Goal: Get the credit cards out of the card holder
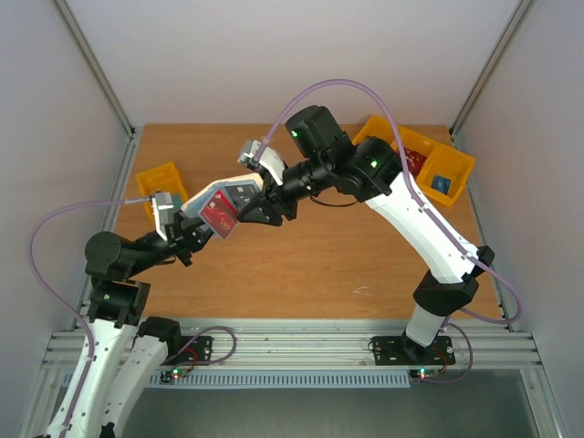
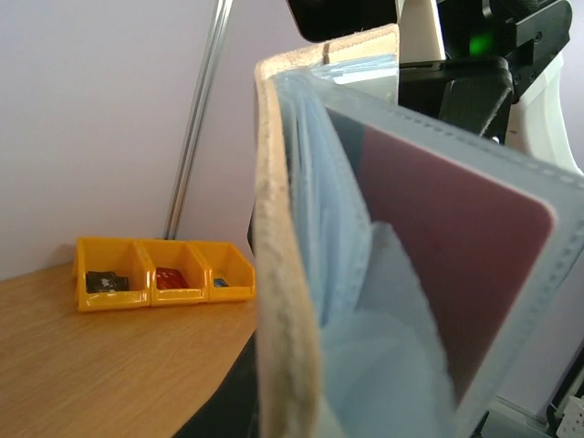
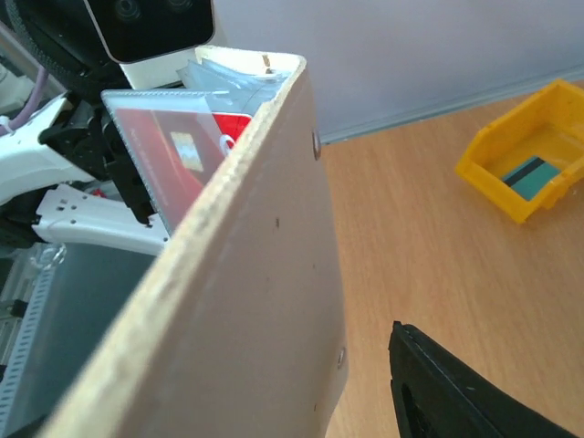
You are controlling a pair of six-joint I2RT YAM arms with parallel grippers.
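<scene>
Closed left gripper clamps card holder aloft; right gripper at its 3 o'clock, grip unclear. Likely thin, stiff, slick red card: pinch edge at pocket mouth.

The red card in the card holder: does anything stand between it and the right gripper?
Yes. In the right wrist view, the card holder's beige outer cover fills the foreground between the right gripper and the red card. The card also lies inside a clear pocket of the holder.
</scene>
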